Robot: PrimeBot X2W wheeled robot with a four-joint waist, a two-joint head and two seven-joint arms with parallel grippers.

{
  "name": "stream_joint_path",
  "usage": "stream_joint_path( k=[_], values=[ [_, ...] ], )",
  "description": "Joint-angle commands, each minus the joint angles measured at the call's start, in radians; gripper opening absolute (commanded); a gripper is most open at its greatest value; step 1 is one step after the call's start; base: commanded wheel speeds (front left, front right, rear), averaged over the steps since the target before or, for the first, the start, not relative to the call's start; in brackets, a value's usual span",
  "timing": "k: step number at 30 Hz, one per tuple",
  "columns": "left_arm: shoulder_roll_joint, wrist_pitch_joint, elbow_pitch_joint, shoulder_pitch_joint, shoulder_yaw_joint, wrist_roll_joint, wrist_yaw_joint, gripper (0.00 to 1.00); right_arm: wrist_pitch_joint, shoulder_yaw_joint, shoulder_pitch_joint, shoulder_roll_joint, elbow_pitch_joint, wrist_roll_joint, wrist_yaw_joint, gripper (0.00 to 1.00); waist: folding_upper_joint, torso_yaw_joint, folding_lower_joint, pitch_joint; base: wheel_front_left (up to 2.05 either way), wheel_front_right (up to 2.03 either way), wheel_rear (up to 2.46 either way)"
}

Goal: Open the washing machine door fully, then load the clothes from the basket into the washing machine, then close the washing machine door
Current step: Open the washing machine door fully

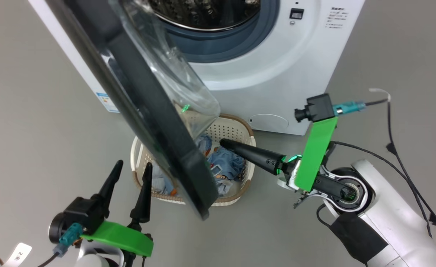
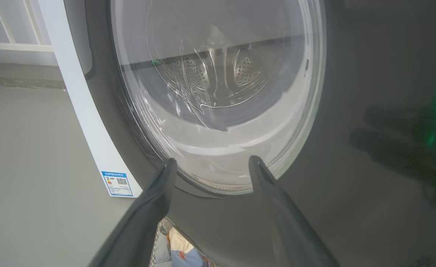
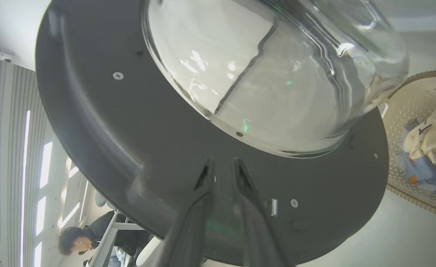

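The washing machine (image 1: pixel 277 55) stands at 12 o'clock. Its door (image 1: pixel 158 122) is swung out, its edge running from 11 to 5 over the basket (image 1: pixel 236 126) of clothes (image 1: pixel 225 159). Open floor (image 1: pixel 36 129) lies at 9 and 3. The left gripper (image 1: pixel 134 163) has its jaws released at 7. The right gripper (image 1: pixel 223 142) points at the door's inner rim; its jaws are slightly apart.

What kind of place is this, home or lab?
Likely a lab or test room, not a home: the washing machine and basket sit on a plain grey floor, with a person in the windowed background.
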Motion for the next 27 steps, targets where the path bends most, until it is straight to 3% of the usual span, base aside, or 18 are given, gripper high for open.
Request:
stream_joint_path(
  k=[1, 13, 27],
  values=[
    [0.018, -0.006, -0.016, 0.004, 0.04, 0.012, -0.002, 1.0, -0.025, -0.004, 0.026, 0.004, -0.012, -0.021, 0.003, 1.0, 0.0, -0.014, 0.0, -0.01, 0.0, 0.0, 0.0],
    [0.024, -0.006, -0.006, 0.019, 0.062, 0.03, -0.003, 1.0, -0.14, -0.012, 0.071, -0.063, 0.013, -0.062, 0.003, 1.0, 0.0, -0.065, 0.0, -0.038, 0.0, 0.0, 0.0],
    [0.043, -0.006, -0.004, 0.057, 0.087, 0.023, -0.003, 1.0, -0.374, 0.047, 0.157, -0.166, 0.061, -0.148, 0.003, 1.0, 0.0, -0.119, 0.0, -0.079, 0.0, 0.0, 0.0]
  ],
)
